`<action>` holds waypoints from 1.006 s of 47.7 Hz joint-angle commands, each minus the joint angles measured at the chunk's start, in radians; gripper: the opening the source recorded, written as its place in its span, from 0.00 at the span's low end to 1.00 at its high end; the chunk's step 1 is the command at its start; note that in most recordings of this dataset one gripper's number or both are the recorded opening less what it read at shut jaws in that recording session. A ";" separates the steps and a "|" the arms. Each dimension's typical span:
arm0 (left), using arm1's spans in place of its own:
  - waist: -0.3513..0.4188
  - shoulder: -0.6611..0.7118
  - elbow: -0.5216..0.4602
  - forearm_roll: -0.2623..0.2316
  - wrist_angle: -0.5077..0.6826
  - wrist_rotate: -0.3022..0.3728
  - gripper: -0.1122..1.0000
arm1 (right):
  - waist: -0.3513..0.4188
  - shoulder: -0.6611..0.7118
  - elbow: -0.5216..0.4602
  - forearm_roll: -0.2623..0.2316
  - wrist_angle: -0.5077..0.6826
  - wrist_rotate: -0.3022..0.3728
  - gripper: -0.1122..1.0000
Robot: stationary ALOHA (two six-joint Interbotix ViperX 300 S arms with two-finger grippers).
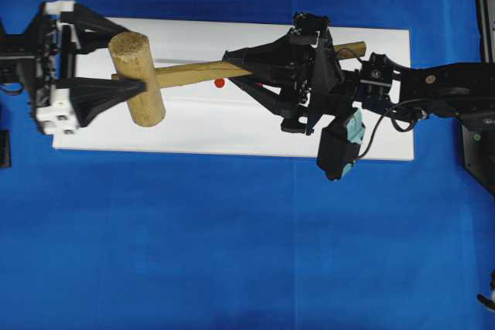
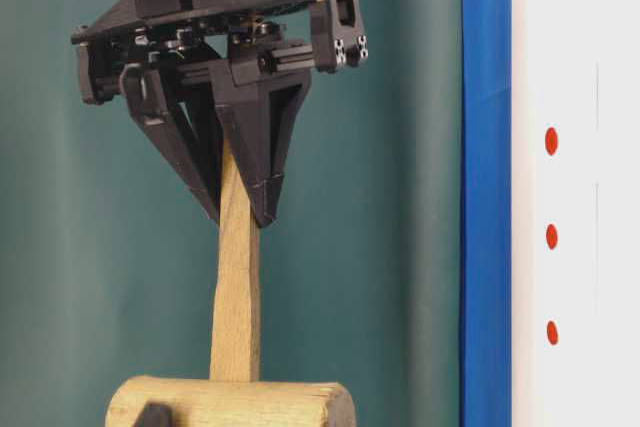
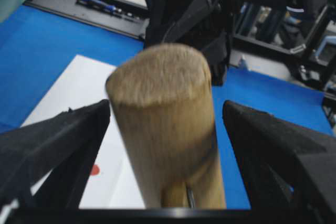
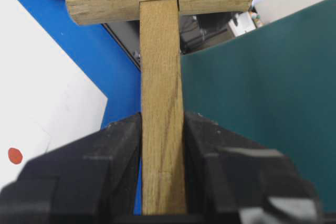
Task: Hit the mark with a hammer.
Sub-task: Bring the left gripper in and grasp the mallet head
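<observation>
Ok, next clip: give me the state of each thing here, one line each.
hammer: lifted, held by its handle, head over the block's left end.
right tool: shut on the hammer handle.
left tool: open, a finger on either side of the hammer head, not gripping it.
white block: flat on the blue cloth.
red dot: uncovered, just beside the handle as seen from overhead; the other dots are hidden there.
</observation>
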 commanded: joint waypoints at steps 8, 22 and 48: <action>0.005 0.066 -0.074 -0.002 -0.017 -0.003 0.93 | 0.003 -0.034 -0.035 0.002 -0.011 0.003 0.19; 0.005 0.080 -0.080 -0.002 -0.009 -0.018 0.71 | 0.002 -0.035 -0.035 0.002 -0.008 0.003 0.19; 0.005 0.074 -0.077 0.000 -0.006 -0.008 0.49 | -0.006 -0.049 -0.035 0.041 0.002 0.014 0.68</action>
